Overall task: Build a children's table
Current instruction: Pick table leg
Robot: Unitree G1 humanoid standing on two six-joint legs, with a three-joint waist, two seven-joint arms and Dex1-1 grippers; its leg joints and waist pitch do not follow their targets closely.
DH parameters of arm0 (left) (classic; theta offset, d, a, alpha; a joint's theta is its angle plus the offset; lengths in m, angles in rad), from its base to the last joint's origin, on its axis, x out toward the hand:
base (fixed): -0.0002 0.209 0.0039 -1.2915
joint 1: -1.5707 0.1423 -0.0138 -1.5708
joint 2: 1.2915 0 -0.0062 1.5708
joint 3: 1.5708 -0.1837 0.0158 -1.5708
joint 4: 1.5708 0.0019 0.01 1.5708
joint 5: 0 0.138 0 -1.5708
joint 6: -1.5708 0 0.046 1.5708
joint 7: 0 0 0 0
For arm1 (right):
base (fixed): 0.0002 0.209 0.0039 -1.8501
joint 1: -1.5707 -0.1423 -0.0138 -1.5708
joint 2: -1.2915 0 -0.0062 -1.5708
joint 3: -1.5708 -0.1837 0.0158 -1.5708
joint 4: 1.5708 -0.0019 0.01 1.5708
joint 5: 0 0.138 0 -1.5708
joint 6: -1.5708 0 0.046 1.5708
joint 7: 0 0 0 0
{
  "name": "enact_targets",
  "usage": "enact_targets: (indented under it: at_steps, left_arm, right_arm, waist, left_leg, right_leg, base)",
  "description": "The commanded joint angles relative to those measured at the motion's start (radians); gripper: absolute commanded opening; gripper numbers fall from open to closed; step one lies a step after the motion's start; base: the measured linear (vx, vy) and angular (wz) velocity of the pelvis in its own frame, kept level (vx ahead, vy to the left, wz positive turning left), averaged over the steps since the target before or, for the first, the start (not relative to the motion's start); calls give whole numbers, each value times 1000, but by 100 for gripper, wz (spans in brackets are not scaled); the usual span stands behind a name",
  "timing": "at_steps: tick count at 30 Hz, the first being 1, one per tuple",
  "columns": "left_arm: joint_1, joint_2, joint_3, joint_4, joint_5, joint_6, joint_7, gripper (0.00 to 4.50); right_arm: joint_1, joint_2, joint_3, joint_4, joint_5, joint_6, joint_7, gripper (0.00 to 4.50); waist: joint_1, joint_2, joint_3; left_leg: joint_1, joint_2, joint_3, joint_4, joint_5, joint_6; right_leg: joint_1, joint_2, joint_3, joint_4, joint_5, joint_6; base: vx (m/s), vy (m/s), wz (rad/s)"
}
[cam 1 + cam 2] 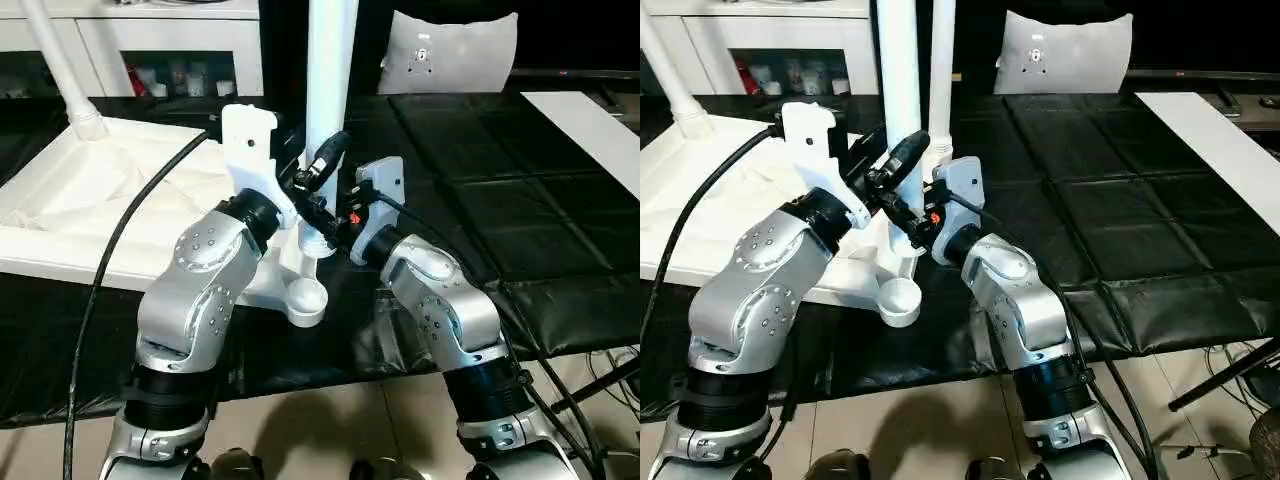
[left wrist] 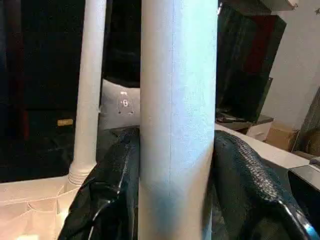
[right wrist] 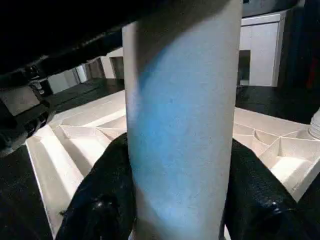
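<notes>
From the head views we see the table top (image 1: 90, 200) lying upside down at the left edge of the black worktop (image 1: 1120, 240), with two legs seated at its far corners and the near-corner socket (image 1: 306, 297) empty, so probably two remain. In the left wrist view the left gripper (image 2: 177, 175) is closed on a white tapered leg (image 2: 177, 100). In the right wrist view the right gripper (image 3: 177, 200) clamps the same leg, upright over the ribbed underside.

Silver forearms (image 1: 200, 290), apparently black-cabled

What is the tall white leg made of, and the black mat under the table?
The leg looks like smooth, slightly shiny white plastic: an even surface with soft blue glints. The mat seems to be padded black vinyl or fake leather, glossy and stitched into squares, though it could be another coated fabric.
</notes>
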Motion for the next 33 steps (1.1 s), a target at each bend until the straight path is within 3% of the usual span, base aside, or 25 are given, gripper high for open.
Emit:
enact_targets:
  at_steps: [1,5,6,11,14,15,16,17,19,22,23,25,28,33]
  left_arm:
    - [8,-8,6,3,-10,19,13,186]
    - [-11,-1,48,15,-24,15,19,186]
    - [-18,6,58,20,-28,16,15,186]
    - [-41,30,108,45,-67,23,-13,185]
    - [-65,84,154,72,-146,66,-111,185]
    - [-68,97,160,74,-165,76,-138,185]
    - [-70,104,163,75,-174,80,-151,185]
    - [-76,116,184,77,-221,106,-177,185]
    - [-87,130,217,89,-287,144,-210,185]
    - [-103,156,234,113,-347,184,-272,185]
    - [-119,169,253,135,-414,225,-336,185]
    - [-127,175,261,145,-444,243,-364,185]
    - [-161,205,270,175,-537,311,-479,185]
    - [-181,248,217,186,-544,344,-561,185]
  right_arm:
    - [-33,-3,-1,-2,-12,-25,10,191]
    - [-39,-7,2,-7,-1,-10,33,191]
    - [-40,-10,1,-12,5,-6,42,247]
    - [-48,-33,-8,-32,50,23,104,289]
    - [-57,-99,-22,-67,129,101,230,303]
    - [-59,-117,-19,-71,137,113,261,308]
    - [-61,-126,-18,-73,141,118,275,330]
    - [-64,-157,-19,-80,152,135,316,340]
    - [-74,-193,-40,-81,186,175,359,344]
    - [-96,-230,-67,-61,217,211,396,373]
    - [-118,-266,-89,-43,257,273,426,385]
    - [-127,-281,-97,-37,275,298,440,392]
    - [-144,-342,-115,-49,387,428,556,393]
    - [-157,-400,-86,-60,414,472,668,393]
  waist:
    - [-4,2,-92]
    - [-9,1,-92]
    - [-9,1,-92]
    - [-11,1,-92]
    - [-6,5,-94]
    - [-5,0,-94]
    - [-2,3,-95]
    - [0,13,-95]
    - [1,0,-96]
    - [8,3,-97]
    - [9,6,-96]
    - [14,4,-96]
    - [24,7,-97]
    - [30,10,-99]
  left_leg:
    - [19,9,-5,-69,-313,-40]
    - [17,8,-5,-68,-307,-37]
    - [17,8,-5,-67,-306,-36]
    - [18,8,-5,-67,-305,-31]
    - [20,9,-5,-68,-289,-25]
    - [19,9,-4,-68,-282,-24]
    - [18,10,-4,-68,-268,-24]
    - [20,10,-5,-69,-269,-26]
    - [22,10,-1,-66,-272,-26]
    - [22,9,-1,-65,-261,-25]
    - [23,9,0,-65,-264,-26]
    - [24,9,1,-64,-262,-26]
    - [28,8,2,-63,-255,-21]
    - [26,12,-1,-65,-252,-29]
  right_leg:
    - [36,-60,35,-93,-460,-41]
    - [37,-60,35,-94,-469,-37]
    - [37,-61,35,-94,-470,-37]
    - [37,-58,34,-91,-459,-38]
    - [39,-57,35,-88,-428,-49]
    - [40,-57,35,-87,-417,-54]
    - [42,-59,36,-82,-397,-68]
    - [41,-59,36,-82,-392,-74]
    - [43,-58,36,-80,-372,-105]
    - [44,-60,37,-77,-368,-123]
    - [43,-60,37,-78,-372,-122]
    - [45,-61,37,-79,-383,-125]
    - [47,-58,36,-79,-373,-128]
    - [50,-62,35,-74,-351,-141]
  base:
    - [0,0,0]
    - [0,0,0]
    - [0,0,0]
    - [0,0,0]
    - [0,0,0]
    - [0,0,0]
    - [0,0,0]
    - [0,0,0]
    - [0,0,0]
    - [0,0,0]
    - [0,0,0]
    - [0,0,0]
    - [0,0,0]
    - [0,0,0]
